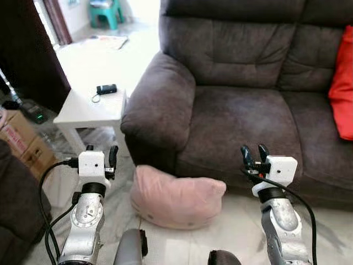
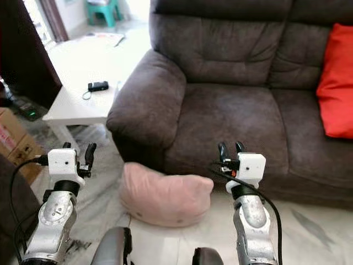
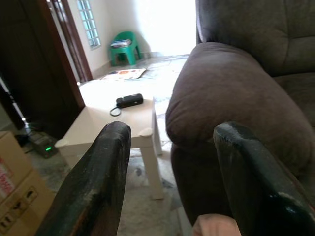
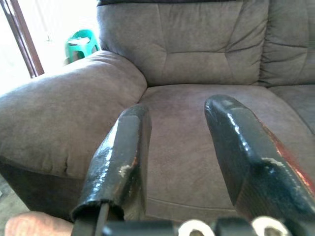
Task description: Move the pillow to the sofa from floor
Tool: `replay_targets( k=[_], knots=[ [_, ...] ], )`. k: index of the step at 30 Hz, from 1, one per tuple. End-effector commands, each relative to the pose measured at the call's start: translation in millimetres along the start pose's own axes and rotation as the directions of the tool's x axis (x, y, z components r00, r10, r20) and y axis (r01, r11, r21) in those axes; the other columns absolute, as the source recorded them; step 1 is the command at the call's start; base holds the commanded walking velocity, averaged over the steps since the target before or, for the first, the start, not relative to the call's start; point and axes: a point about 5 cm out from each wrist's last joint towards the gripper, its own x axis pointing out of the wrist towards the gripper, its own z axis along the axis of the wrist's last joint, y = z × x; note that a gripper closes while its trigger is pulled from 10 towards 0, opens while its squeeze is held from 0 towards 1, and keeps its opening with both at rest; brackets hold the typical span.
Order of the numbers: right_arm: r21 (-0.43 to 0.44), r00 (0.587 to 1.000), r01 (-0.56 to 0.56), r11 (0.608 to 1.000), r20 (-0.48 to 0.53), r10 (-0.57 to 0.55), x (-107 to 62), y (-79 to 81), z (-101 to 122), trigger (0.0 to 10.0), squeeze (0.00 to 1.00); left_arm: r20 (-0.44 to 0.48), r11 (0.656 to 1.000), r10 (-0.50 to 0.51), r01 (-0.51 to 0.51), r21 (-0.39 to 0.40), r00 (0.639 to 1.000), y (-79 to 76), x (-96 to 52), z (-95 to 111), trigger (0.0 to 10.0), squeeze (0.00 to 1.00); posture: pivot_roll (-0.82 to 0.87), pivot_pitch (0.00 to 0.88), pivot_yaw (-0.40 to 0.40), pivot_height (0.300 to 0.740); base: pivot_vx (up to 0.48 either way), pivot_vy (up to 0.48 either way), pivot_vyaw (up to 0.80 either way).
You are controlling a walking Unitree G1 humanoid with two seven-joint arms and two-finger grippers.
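A pale pink pillow (image 1: 176, 197) lies on the tiled floor, against the front of the dark brown sofa (image 1: 242, 116), below its left armrest. My left gripper (image 1: 102, 152) is raised to the left of the pillow, open and holding nothing. My right gripper (image 1: 254, 153) is raised to the right of the pillow, in front of the sofa seat, open and holding nothing too. In the left wrist view a corner of the pillow (image 3: 216, 226) shows between the fingers (image 3: 93, 182). The right wrist view looks over the seat cushion (image 4: 187, 128), with a bit of pillow (image 4: 34, 223) at the edge.
A white side table (image 1: 91, 107) with a small black device (image 1: 106, 89) stands left of the armrest. A red cushion (image 1: 343, 88) rests on the sofa's right side. Cardboard boxes (image 1: 19, 141) sit at the far left. A green stool (image 1: 105, 11) stands far back.
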Motion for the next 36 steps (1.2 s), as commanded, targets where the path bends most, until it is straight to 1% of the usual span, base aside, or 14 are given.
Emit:
replay_targets(
  k=[1,3,9,16,25,28,31,36],
  knots=[
    [0.002,1.0,0.001,1.0,0.008,-0.001,2.8,0.3,4.2,10.0,0.0,-0.006,1.0,-0.006,0.006,-0.007,1.0,0.0,0.3,0.2,10.0,0.0,-0.05,0.074,-0.007,0.622,0.0,0.0,0.0],
    [-0.001,1.0,0.004,1.0,0.002,-0.004,3.6,0.0,3.9,10.0,0.0,-0.009,1.0,-0.007,0.007,-0.008,1.0,0.0,0.1,-0.6,10.0,0.0,-0.05,0.074,-0.006,0.622,0.0,0.0,0.0],
    [0.003,1.0,-0.006,1.0,0.002,0.006,4.0,1.5,3.7,10.0,0.0,-0.01,1.0,-0.014,0.014,-0.01,1.0,-0.5,0.6,-0.5,10.0,0.0,-0.05,0.075,-0.005,0.582,0.0,0.0,0.0],
    [0.006,1.0,-0.023,1.0,0.013,0.023,2.8,4.5,4.5,10.0,0.0,-0.014,1.0,-0.017,0.017,-0.008,1.0,-1.0,1.0,-0.8,10.0,0.0,-0.05,0.078,-0.004,0.582,0.0,0.0,0.0],
    [0.0,1.0,-0.014,1.0,-0.011,0.014,3.8,3.8,2.6,10.0,0.0,-0.026,1.0,-0.013,0.013,-0.012,1.0,-0.3,0.0,-2.7,10.0,0.0,-0.05,0.079,-0.004,0.582,0.0,0.0,0.0],
    [0.002,1.0,-0.016,1.0,-0.006,0.016,4.1,4.3,2.9,10.0,0.0,-0.028,1.0,-0.013,0.012,-0.013,1.0,-0.3,0.0,-3.0,10.0,0.0,-0.05,0.08,-0.004,0.567,0.0,0.0,0.0],
    [0.005,1.0,-0.025,1.0,0.013,0.025,3.7,5.0,4.3,10.0,0.0,-0.03,1.0,-0.012,0.012,-0.011,0.999,-0.3,0.0,-3.2,10.0,0.0,-0.05,0.08,-0.004,0.567,0.0,0.0,0.0],
    [0.007,0.999,-0.037,0.999,0.007,0.037,2.6,6.7,3.8,10.0,0.0,-0.058,1.0,-0.002,0.001,-0.028,0.998,0.7,-1.9,-8.3,10.0,0.0,-0.05,0.081,-0.004,0.567,0.0,0.0,0.0]
  ],
)
